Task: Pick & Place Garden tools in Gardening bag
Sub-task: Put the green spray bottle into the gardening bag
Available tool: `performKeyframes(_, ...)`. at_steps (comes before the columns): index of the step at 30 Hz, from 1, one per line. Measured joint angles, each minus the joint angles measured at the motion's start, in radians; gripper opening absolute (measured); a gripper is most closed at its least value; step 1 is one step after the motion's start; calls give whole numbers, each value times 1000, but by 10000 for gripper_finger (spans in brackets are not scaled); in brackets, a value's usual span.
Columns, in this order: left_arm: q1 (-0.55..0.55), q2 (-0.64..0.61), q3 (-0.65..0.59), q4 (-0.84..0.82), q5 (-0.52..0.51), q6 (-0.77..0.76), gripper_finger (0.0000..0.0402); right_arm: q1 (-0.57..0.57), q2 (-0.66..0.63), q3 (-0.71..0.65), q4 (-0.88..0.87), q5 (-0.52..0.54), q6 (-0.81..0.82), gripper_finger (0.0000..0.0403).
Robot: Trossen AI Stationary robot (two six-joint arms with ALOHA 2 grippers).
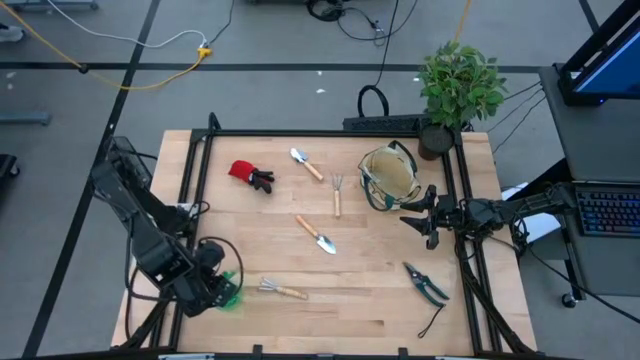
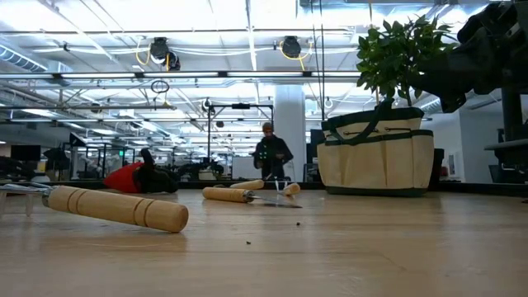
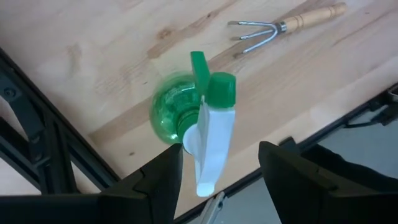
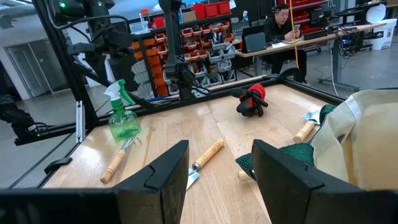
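Note:
A green spray bottle (image 3: 180,109) with a white trigger stands upright near the table's near left corner. My left gripper (image 3: 221,152) is open above it, one finger on each side of the trigger and apart from it. The beige bag (image 1: 388,175) stands at the far right. My right gripper (image 1: 418,222) is open and empty just near of the bag. On the table lie a red-black glove (image 1: 250,175), two trowels (image 1: 306,164) (image 1: 316,235), a small fork (image 1: 337,193), a hand rake (image 1: 280,290) and pruning shears (image 1: 427,284).
A leafy potted plant (image 1: 458,90) stands at the far right corner behind the bag. A black frame rail (image 1: 330,133) runs around the table. A person (image 4: 283,22) sits at a desk beyond the table. Bare wood shows at the table's near middle (image 1: 350,300).

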Motion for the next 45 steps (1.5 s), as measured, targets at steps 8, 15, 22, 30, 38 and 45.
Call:
performKeyframes(8, 1, 70, 0, -2, 6, 29, 218, 0, 0, 0, 0, 0, 0, 166)
performKeyframes(15, 1, 96, -1, -18, 29, 36, 218, 0, 0, 0, 18, -1, 36, 166)
performKeyframes(22, 1, 96, -1, -33, 66, 49, 218, 0, 0, 0, 60, -1, 115, 166)
performKeyframes(30, 1, 96, -1, -55, 67, 52, 218, 0, 0, 0, 60, -2, 206, 166)
performKeyframes(38, 1, 96, -1, -50, 67, 52, 155, 0, 0, 0, 60, -2, 292, 166)
performKeyframes(45, 4, 95, -1, -49, 58, 51, 74, 0, 0, 0, 60, -2, 291, 166)
